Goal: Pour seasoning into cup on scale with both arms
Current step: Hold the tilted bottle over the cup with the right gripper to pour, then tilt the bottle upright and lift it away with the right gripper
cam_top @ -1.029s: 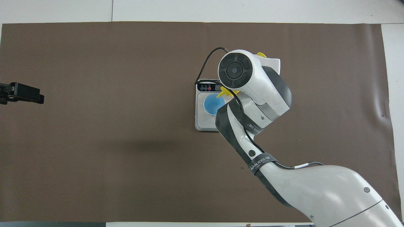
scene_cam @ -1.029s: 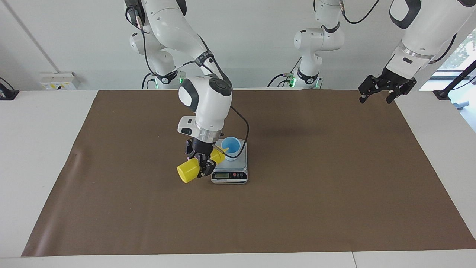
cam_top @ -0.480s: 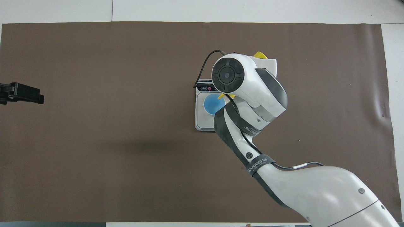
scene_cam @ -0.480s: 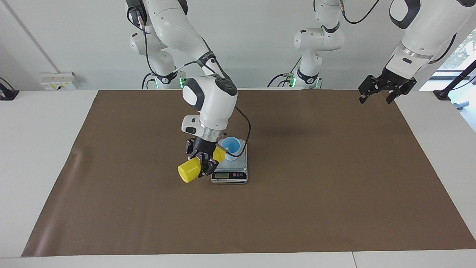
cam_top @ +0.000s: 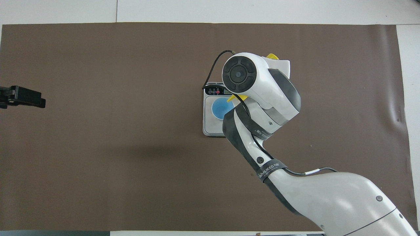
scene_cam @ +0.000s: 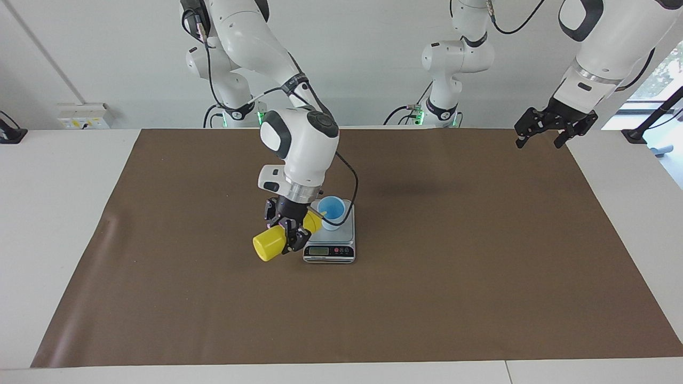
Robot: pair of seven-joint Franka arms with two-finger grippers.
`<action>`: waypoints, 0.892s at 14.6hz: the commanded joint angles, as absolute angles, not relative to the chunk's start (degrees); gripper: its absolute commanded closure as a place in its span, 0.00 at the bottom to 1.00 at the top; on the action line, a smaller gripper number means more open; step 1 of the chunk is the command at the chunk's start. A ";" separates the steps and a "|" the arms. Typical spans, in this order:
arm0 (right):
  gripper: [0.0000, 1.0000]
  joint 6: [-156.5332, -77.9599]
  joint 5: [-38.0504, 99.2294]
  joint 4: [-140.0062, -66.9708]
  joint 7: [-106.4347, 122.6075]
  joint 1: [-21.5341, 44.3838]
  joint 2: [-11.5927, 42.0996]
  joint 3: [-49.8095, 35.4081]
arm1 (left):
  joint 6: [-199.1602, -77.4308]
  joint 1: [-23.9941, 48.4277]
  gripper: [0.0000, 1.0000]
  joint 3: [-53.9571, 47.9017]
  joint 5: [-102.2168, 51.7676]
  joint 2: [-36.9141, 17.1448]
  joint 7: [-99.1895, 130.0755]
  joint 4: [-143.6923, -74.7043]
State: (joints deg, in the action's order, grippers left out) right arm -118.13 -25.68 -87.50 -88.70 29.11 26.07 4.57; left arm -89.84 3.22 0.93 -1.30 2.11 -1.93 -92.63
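Over the scale point(scene_cam: 330, 240), mid-mat: yellow squeeze bottle point(scene_cam: 283, 237), laid nearly level, clamped round its body by the right gripper point(scene_cam: 288, 228), nozzle over the rim of the blue cup point(scene_cam: 331, 210), apparently so the seasoning lands inside. Cup stood on the weighing plate. Left gripper point(scene_cam: 540, 132) waited with fingers spread, holding nothing, over the mat's edge at its own end.

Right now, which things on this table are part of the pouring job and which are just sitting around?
In the job:
- yellow seasoning bottle, tipped toward the cup, gripped by the right hand
- blue cup, on the scale
- scale
- left hand, open, waiting over the mat's edge

Just there:
- brown mat
- wall socket box
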 commanded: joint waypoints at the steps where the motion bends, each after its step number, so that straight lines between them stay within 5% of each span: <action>1: 1.00 -116.19 -18.49 -82.98 -87.29 26.47 26.63 4.22 | -89.12 2.55 0.00 0.53 -0.44 2.02 -2.55 -92.29; 5: 1.00 -114.08 -2.25 -79.03 -83.42 19.62 26.46 4.22 | -89.12 2.46 0.00 0.53 -0.44 2.02 -2.55 -92.29; 13: 1.00 -103.11 40.48 -81.89 -72.77 -5.77 23.74 4.31 | -89.12 2.55 0.00 0.53 -0.44 2.02 -2.55 -92.29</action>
State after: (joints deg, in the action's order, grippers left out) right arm -105.48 34.52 -79.45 -73.51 -1.46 25.80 5.37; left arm -89.84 3.22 0.93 -1.29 2.11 -1.93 -92.63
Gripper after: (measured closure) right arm 0.396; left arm 0.000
